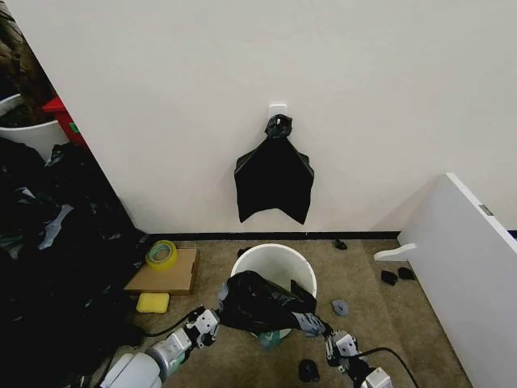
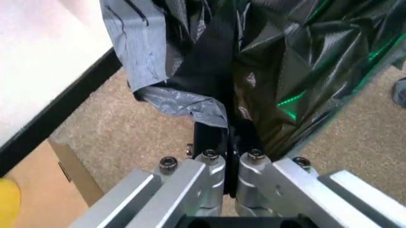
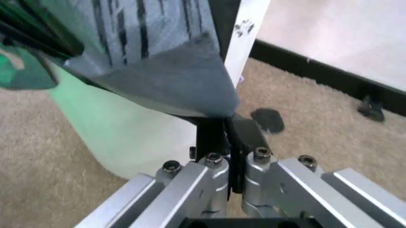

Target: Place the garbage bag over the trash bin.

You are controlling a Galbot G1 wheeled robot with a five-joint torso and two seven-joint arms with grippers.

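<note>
Here both tools [image 1: 216, 317] [image 1: 311, 325] pinch the garbage bag [image 1: 258, 301] (no labels) over the trash bin [image 1: 279, 263].

tape roll [image 1: 161, 254] on cardboard [image 1: 166, 275], sponge [image 1: 153, 302]

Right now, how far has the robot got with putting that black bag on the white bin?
Done: both grippers are shut on the bag, the left gripper at one side, the right gripper at the other. In hand: the bag hangs bunched between them over the bin's near rim. Left: opening it and pulling it over the rim; the far rim is bare.
</note>
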